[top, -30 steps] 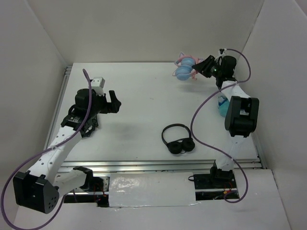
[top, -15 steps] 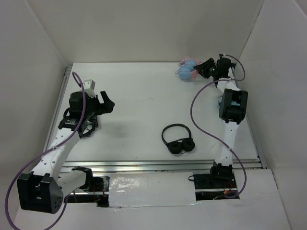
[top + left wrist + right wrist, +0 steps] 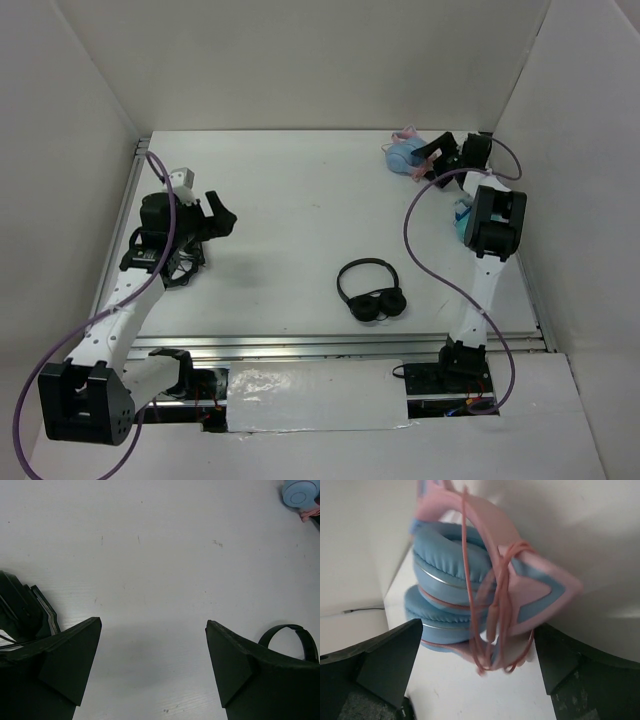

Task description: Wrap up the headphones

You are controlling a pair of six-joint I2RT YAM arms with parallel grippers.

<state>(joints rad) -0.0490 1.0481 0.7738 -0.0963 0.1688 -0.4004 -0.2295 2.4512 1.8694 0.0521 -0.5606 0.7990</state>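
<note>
Nearest the near edge, right of its middle, a plain black pair of headphones point(image 3: 371, 292) was laid flat on the white tabletop point(image 3: 300, 200). Over the left side of the tabletop the left pincer point(image 3: 153, 624) was held released, its jaws spread wide above the bare surface. At the far right corner the pink-banded cat-ear headphones with light blue round ear cups point(image 3: 451, 577) were found folded, the cups pressed together, with a thin pink cable point(image 3: 465, 545) looped round the band. The right pincer point(image 3: 432, 163) was seen released, one black finger set at either side of them, with a gap showing beside the ear cups.
</note>
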